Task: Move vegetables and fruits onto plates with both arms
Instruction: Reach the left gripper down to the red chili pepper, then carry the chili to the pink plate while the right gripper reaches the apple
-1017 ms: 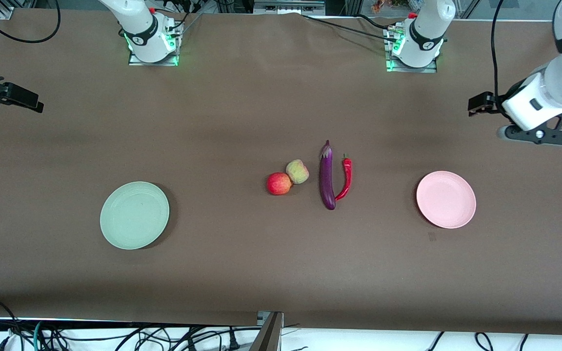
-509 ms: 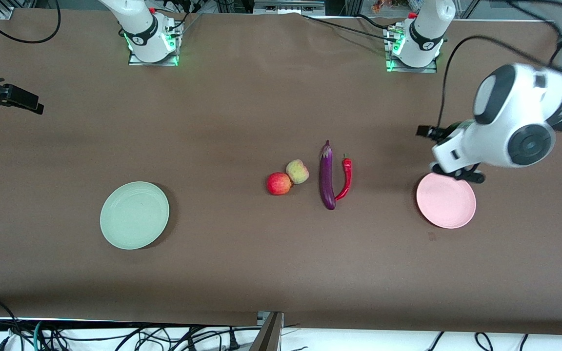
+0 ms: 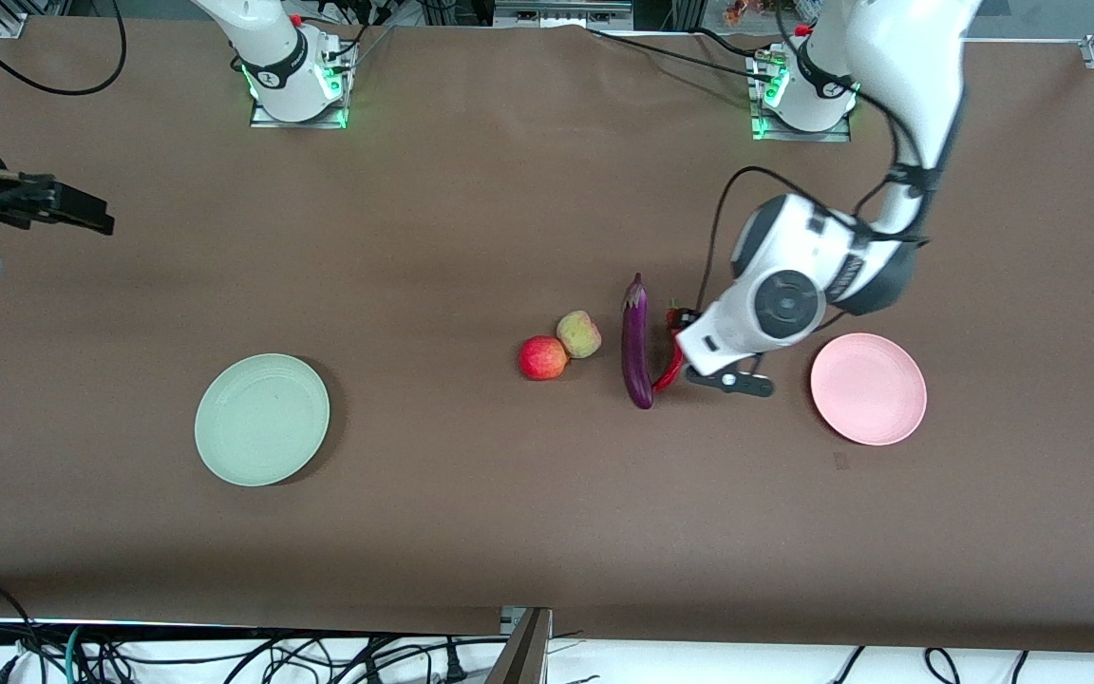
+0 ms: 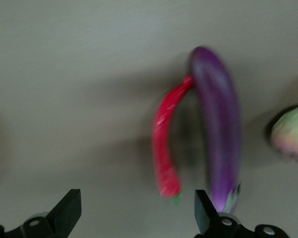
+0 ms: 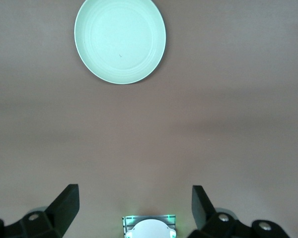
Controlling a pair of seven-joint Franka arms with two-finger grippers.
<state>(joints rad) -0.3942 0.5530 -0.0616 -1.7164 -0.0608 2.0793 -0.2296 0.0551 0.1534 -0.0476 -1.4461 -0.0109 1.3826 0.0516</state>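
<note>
My left gripper (image 4: 134,215) hangs over the chili (image 3: 671,366) at mid-table, fingers spread wide and holding nothing; in the left wrist view the chili (image 4: 166,144) lies between the two fingertips, its tip touching the eggplant (image 4: 217,124) just beside it. In the front view the eggplant (image 3: 636,340) lies lengthwise, with the chili on the side toward the pink plate (image 3: 868,389), which sits bare toward the left arm's end of the table. The red fruit (image 3: 543,357) and the yellowish-green fruit (image 3: 579,333) touch each other just beside the eggplant, on the side toward the green plate (image 3: 262,419), which lies well apart toward the right arm's end. My right gripper (image 5: 134,213) waits up over that end of the table, jaws wide and empty, the green plate (image 5: 120,40) in its wrist view.
</note>
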